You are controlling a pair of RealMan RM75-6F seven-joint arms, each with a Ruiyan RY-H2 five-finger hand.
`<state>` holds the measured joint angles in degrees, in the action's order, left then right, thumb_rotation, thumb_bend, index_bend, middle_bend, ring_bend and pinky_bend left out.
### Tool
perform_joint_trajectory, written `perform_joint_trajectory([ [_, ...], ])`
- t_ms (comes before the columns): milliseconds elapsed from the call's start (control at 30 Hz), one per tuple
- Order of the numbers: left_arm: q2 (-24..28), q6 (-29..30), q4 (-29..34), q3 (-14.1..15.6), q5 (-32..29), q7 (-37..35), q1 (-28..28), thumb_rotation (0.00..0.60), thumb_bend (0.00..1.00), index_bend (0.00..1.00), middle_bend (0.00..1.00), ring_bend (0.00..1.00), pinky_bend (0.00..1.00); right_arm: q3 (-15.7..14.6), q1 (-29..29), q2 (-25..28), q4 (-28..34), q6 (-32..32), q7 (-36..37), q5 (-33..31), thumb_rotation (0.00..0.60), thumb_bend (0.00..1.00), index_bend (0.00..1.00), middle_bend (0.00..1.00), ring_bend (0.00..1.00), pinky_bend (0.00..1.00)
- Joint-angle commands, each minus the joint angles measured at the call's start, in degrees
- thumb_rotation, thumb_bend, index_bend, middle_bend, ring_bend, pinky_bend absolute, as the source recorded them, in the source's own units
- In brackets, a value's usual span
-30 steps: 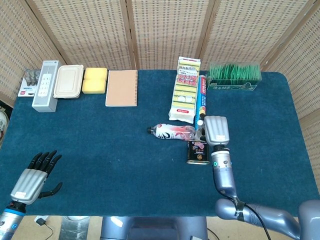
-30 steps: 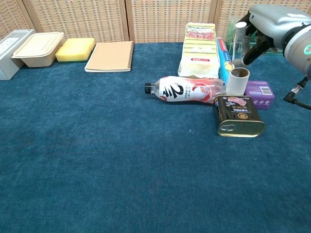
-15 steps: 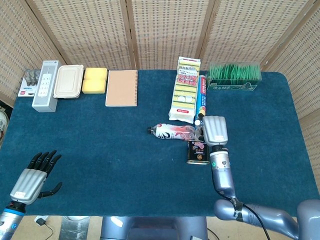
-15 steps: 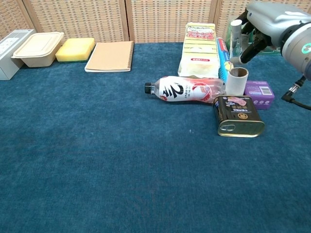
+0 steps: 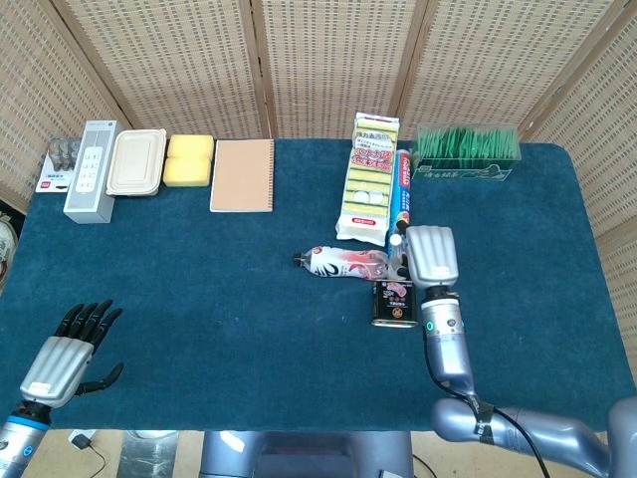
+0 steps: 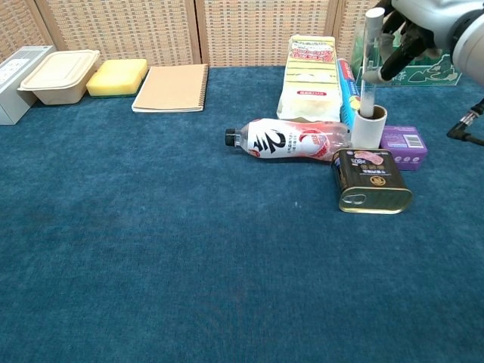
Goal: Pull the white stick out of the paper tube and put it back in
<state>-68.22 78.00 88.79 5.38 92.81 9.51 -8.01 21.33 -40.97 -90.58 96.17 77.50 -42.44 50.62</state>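
Observation:
A short paper tube (image 6: pixel 370 127) stands upright on the blue cloth between the bottle and a purple box. The white stick (image 6: pixel 370 64) rises upright out of its top, most of its length showing above the rim. My right hand (image 6: pixel 418 23) grips the stick near its upper end; in the head view the stick's white top shows just left of that hand (image 5: pixel 431 259). My left hand (image 5: pixel 68 352) hovers at the near left corner of the table, fingers spread, holding nothing.
A lying bottle (image 6: pixel 291 140), a tin can (image 6: pixel 372 180) and a purple box (image 6: pixel 403 143) crowd the tube. Behind it lie a blue roll (image 6: pixel 347 92) and a yellow pack (image 6: pixel 311 72). A notebook (image 5: pixel 242 175), sponge (image 5: pixel 188 159) and containers line the far left.
My right hand has risen, drawing the white stick further up out of the paper tube. The left hand has stayed where it was.

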Motion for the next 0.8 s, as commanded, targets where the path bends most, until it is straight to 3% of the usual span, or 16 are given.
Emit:
perform_joint_trajectory([
  [33,0.02,0.08,0.03,0.00,0.05,-0.05,0.02,0.345,0.31,0.01,0.00,0.00,0.04,0.35,-0.13,1.10,1.61,0.52,-1.21,-0.50,0.600,0.33,0.62,0.71,0.83,0.81],
  [800,0.11,0.78,0.00,0.25,0.81,-0.21,0.29,0.343,0.31,0.01,0.00,0.00,0.04,2.87,-1.30,9.27,14.77,5.21,-7.97,-3.09,0.600,0.33,0.65,0.74,0.87,0.83],
])
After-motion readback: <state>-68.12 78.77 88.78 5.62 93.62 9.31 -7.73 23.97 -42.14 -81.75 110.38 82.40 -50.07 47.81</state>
